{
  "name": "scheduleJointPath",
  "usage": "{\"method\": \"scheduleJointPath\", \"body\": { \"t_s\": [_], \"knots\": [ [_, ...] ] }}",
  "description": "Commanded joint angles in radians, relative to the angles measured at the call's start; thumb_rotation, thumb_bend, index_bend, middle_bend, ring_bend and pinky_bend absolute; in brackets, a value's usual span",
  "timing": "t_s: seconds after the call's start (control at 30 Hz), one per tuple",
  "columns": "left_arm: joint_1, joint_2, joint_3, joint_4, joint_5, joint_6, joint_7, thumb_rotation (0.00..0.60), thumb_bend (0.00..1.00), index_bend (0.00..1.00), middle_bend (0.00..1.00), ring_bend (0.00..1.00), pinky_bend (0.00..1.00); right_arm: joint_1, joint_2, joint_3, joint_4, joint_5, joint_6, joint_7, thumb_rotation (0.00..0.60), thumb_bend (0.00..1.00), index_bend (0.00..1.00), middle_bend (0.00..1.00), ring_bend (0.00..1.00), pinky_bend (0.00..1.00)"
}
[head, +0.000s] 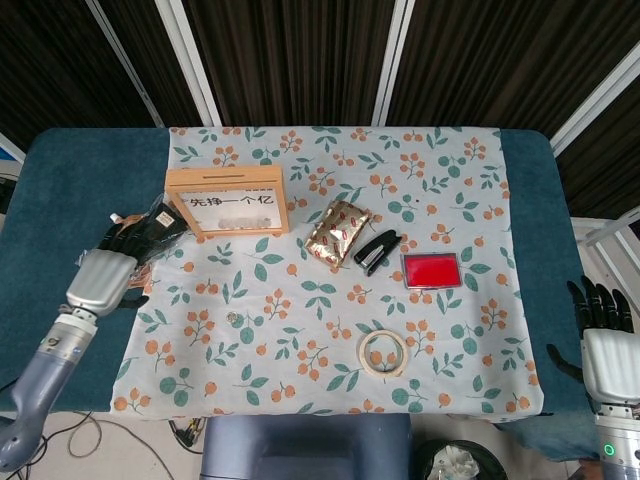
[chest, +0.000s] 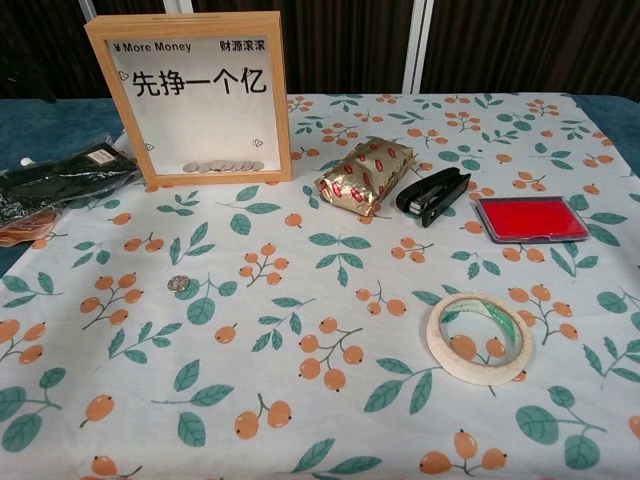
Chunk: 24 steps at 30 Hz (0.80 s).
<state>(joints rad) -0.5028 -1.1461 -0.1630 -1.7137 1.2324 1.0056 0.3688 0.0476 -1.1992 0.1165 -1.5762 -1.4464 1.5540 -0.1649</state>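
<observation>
Left hand (head: 103, 272), fingers spread and holding nothing, hovers over the black packet (head: 150, 230) at the table's 9 o'clock edge.

Right hand (head: 605, 350) hangs off the table at 4 o'clock, fingers apart and empty, well apart from everything. The packet lies partly on bare blue table (head: 60, 190) and partly on a floral cloth (head: 440, 180) that covers the middle, just beside a wooden frame (head: 226, 201) standing upright at 10 o'clock with coins at its bottom. Toward centre sit a gold pouch (head: 337, 233), a black stapler (head: 377, 251) touching-close at its 4 o'clock, and a red ink pad (head: 431, 270) further right. A tape roll (head: 383, 353) lies at 6 o'clock, a lone coin (chest: 179, 284) left of centre. Dark slatted panels with white rails back the scene.
</observation>
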Motion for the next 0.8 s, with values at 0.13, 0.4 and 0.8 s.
{"method": "scheduleJointPath", "body": {
  "t_s": [0.13,0.4,0.8],
  "knots": [
    [-0.088,-0.111,-0.018,-0.009,-0.094,-0.053,0.119,0.6,0.14,0.26,0.0,0.0,0.0,0.0,-0.001,0.002,0.003,0.004,-0.002,0.001,0.6,0.3,0.0,0.0,0.0,0.0],
    [-0.158,-0.203,-0.011,0.009,-0.218,-0.085,0.219,0.6,0.14,0.28,0.0,0.0,0.0,0.0,-0.002,0.004,0.005,0.008,-0.002,0.004,0.6,0.3,0.0,0.0,0.0,0.0],
    [-0.219,-0.287,0.028,0.079,-0.333,-0.108,0.28,0.6,0.14,0.31,0.0,0.0,0.0,-0.001,-0.001,0.01,0.007,0.016,0.001,0.006,0.6,0.3,0.0,0.0,0.0,0.0]
  ]
}}
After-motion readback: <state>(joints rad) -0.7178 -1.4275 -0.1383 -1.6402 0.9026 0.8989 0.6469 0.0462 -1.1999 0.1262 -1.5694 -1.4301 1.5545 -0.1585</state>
